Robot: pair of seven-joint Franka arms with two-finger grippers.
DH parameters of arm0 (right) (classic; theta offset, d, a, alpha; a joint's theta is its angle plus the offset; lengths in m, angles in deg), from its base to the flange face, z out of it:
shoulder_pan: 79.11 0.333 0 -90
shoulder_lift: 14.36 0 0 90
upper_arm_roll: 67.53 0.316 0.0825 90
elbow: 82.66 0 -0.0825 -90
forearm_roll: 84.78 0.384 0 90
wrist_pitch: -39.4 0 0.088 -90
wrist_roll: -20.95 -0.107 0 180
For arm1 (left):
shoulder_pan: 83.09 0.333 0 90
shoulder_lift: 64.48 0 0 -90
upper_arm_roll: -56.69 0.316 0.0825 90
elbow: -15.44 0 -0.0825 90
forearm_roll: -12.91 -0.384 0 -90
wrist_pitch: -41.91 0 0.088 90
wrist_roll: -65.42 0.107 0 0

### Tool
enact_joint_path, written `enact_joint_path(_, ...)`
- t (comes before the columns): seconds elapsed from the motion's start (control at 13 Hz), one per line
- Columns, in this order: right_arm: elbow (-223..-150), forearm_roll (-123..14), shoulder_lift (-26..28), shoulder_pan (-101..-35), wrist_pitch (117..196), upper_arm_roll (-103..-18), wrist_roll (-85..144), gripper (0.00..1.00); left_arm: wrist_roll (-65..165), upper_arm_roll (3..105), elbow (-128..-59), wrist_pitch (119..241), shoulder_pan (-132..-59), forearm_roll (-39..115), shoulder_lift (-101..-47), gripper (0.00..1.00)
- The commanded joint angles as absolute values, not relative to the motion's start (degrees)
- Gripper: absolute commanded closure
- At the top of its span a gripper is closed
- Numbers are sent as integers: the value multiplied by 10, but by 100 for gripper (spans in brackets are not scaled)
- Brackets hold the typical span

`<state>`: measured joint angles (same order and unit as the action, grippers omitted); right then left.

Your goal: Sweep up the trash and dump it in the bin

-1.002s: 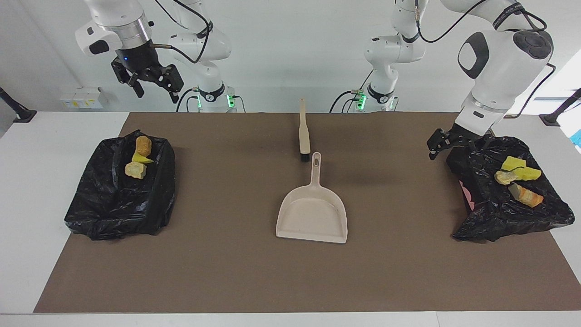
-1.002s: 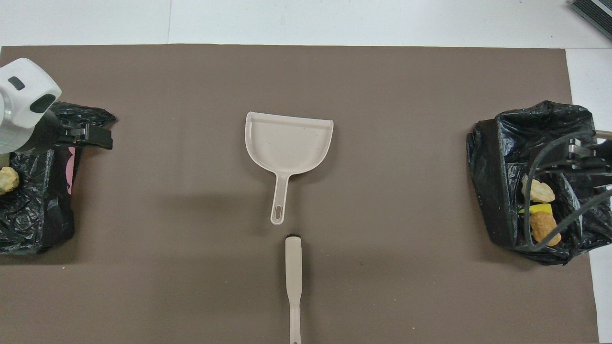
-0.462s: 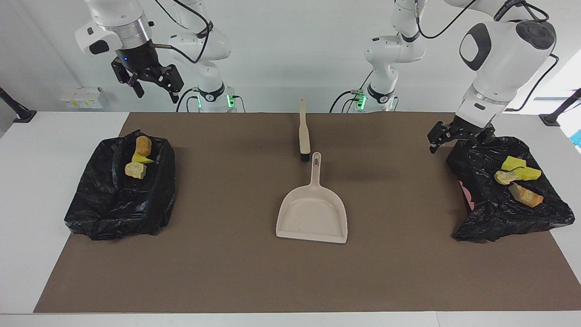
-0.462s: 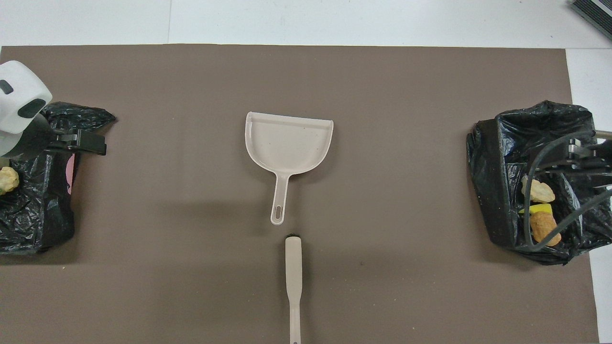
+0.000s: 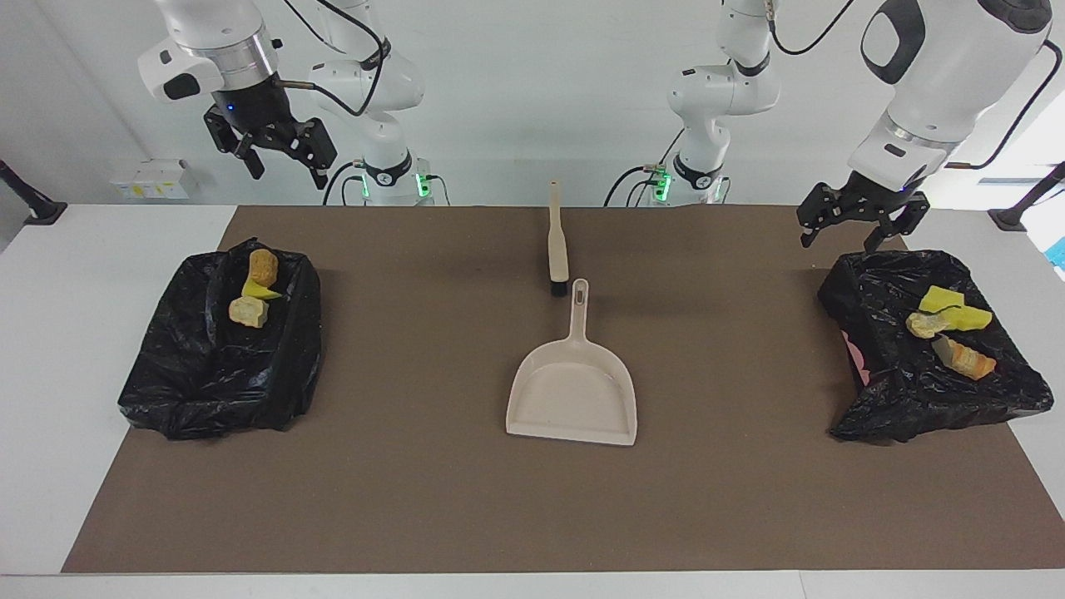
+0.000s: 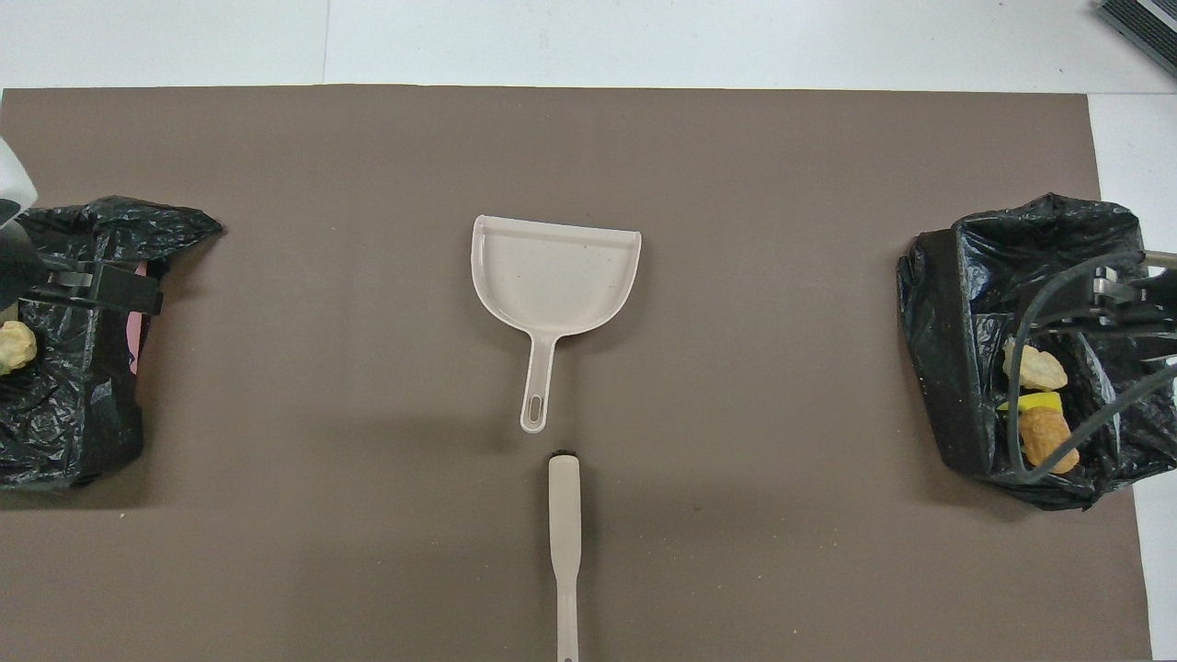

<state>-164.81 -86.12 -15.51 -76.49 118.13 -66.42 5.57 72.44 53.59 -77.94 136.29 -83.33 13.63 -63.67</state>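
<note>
Trash split between two black bags: three bits (image 5: 252,291) lying in the bag at the right arm's end of the desk (image 5: 220,469), namely a tan lump, a yellow wedge and another tan lump; four more bits (image 5: 948,326) lying in the bag at the left arm's end (image 5: 923,391), among them yellow foam pieces, a pale chunk and an orange-tinged lump. Both bags resting on the brown mat (image 5: 416,499) covering the desk (image 5: 50,374).

Beige dustpan (image 5: 572,391) lying flat at mid-mat, handle pointing toward the robots. Beige brush (image 5: 557,241) lying just nearer to the robots than the dustpan, bristle end close to the tip of the pan's handle, apparently not touching it.

Left end effector (image 5: 857,226) hanging in the air above its bag, fingers spread apart, gripping nothing. Right end effector (image 5: 279,158) raised high above its bag, fingers likewise spread apart and empty.
</note>
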Motion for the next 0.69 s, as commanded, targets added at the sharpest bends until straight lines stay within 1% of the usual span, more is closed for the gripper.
enact_joint_path(0.0, -1655, -850, -161, -772, 1181, -665, 70, 0, 731, 538, -780, 1346, -827, 127, -624, 0)
enact_joint_path(0.31, -1655, -850, -161, -771, 1181, -665, 69, 0, 733, 537, -792, 1307, -829, 127, -599, 0)
enact_joint_path(0.62, -1655, -851, -161, -772, 1181, -666, 73, 0, 741, 538, -785, 1312, -828, 127, -602, 0)
